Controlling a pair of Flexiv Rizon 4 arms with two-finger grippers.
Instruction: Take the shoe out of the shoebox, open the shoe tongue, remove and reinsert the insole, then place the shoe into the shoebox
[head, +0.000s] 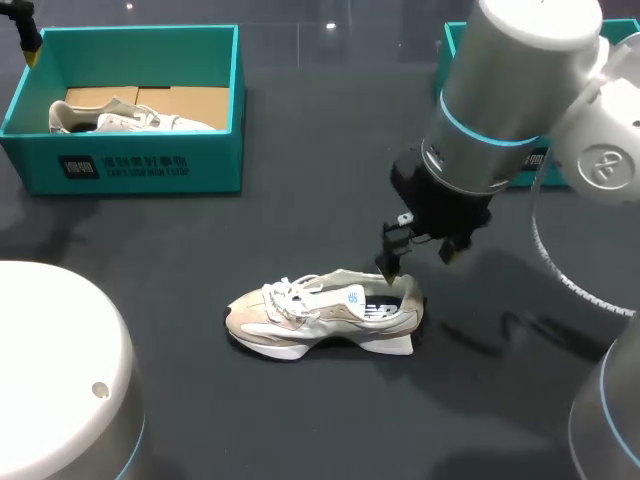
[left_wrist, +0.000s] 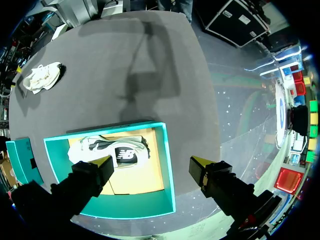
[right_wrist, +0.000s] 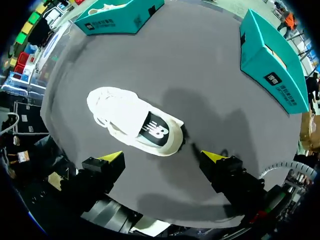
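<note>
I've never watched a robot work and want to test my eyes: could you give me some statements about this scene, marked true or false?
A shoe lies on the table, outside any box. True.
The right gripper is clamped on that shoe. False: its fingers stand open, above the heel end.
The teal shoebox on the robot's left is empty. False: a second shoe lies in it.
The left gripper is open above that shoebox. True.
</note>
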